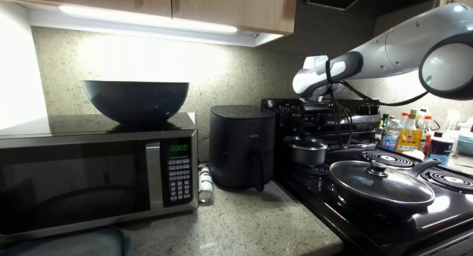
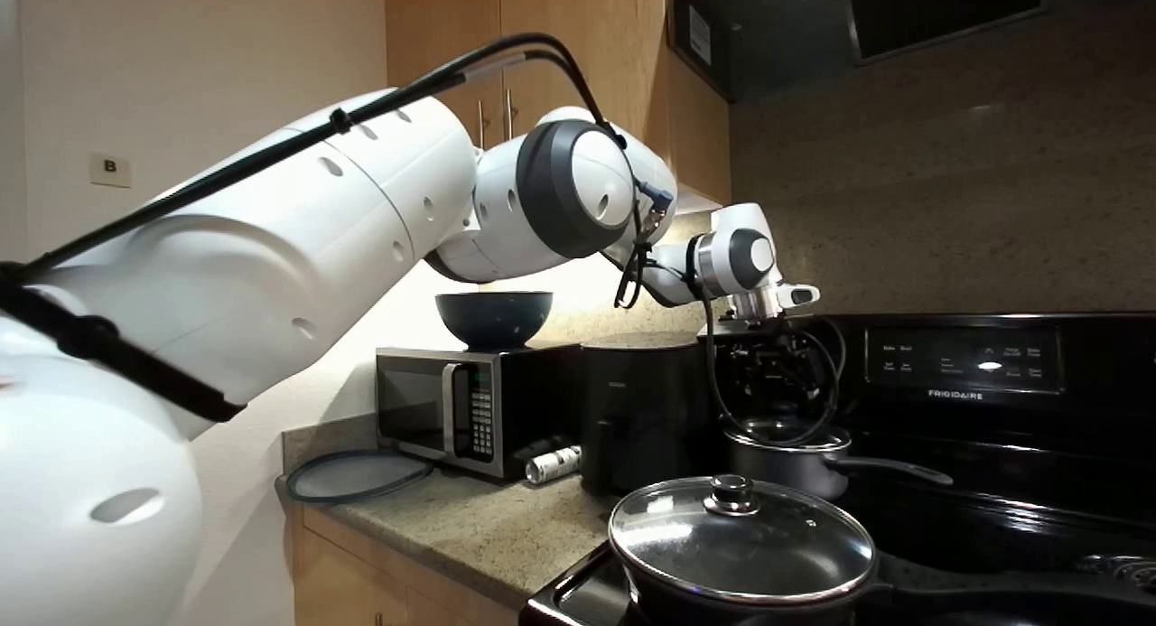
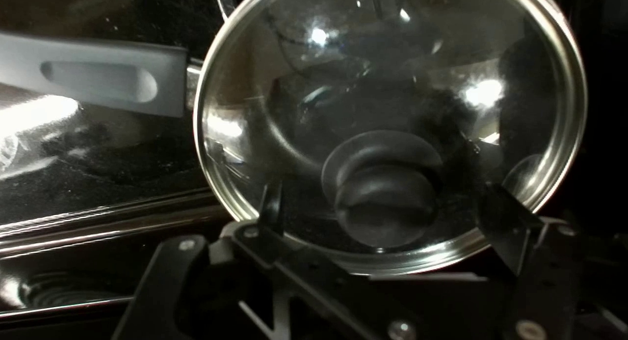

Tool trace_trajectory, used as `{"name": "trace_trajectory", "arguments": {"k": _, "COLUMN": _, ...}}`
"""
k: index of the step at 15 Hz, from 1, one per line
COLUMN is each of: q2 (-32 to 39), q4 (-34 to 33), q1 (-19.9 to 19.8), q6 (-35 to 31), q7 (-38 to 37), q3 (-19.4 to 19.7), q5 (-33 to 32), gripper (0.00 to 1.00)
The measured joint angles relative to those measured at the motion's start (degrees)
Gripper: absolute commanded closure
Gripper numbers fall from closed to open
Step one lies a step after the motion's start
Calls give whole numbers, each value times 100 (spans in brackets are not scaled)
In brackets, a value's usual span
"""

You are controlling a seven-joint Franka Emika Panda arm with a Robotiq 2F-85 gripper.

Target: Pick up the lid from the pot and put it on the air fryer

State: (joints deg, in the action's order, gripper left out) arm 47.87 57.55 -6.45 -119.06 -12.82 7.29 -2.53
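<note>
Matte black, the air fryer point(image 1: 242, 145) heads my list at left in an exterior view; its top looks smooth, so an off-centre release could let the lid point(image 3: 387, 97) slide. Next, that lid sits on the pot point(image 1: 306, 156). I find the gripper point(image 3: 381, 188) spread, the knob point(image 3: 387, 205) between its fingers point(image 3: 505, 224); depth I cannot tell remotely, and a shallow bite could slip off the rounded top. Further right, the hanging cable point(image 1: 335, 108) might snag the pot's handle point(image 2: 894, 469). Last, the covered pan point(image 1: 373, 206): a wide swing could strike it.

A dark bowl point(image 1: 135, 102) sits on the microwave point(image 1: 92, 174), a covered pan point(image 1: 366, 205) on the stove point(image 1: 314, 191), and bottles point(image 1: 409, 138) stand beside the stove.
</note>
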Motion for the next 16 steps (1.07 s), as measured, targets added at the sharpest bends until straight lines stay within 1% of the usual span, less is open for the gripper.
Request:
{"name": "trace_trajectory", "arguments": {"k": 4, "q2": 46, "q4": 0, "q1": 0, "q6": -121, "q7": 0, "q3": -14, "q5": 0, "gripper": 0}}
{"name": "trace_trajectory", "arguments": {"k": 5, "q2": 64, "q4": -4, "q1": 0, "q6": -127, "q7": 1, "q3": -16, "q5": 0, "gripper": 25}}
{"name": "trace_trajectory", "arguments": {"k": 6, "q2": 84, "q4": -11, "q1": 0, "q6": -127, "q7": 2, "q3": -16, "q5": 0, "gripper": 26}}
{"name": "trace_trajectory", "arguments": {"k": 7, "q2": 109, "q4": -28, "q1": -1, "q6": -127, "q7": 2, "q3": -16, "q5": 0, "gripper": 32}}
{"name": "trace_trajectory", "arguments": {"k": 10, "q2": 152, "q4": -87, "q1": 2, "q6": -203, "q7": 5, "q3": -36, "q5": 0, "gripper": 53}}
{"name": "trace_trajectory", "arguments": {"k": 13, "q2": 153, "q4": -133, "q1": -5, "q6": -255, "q7": 5, "q3": -30, "q5": -1, "gripper": 70}}
{"name": "trace_trajectory", "arguments": {"k": 16, "q2": 154, "q4": -169, "q1": -11, "q6": -261, "q7": 5, "q3": -26, "q5": 0, "gripper": 77}}
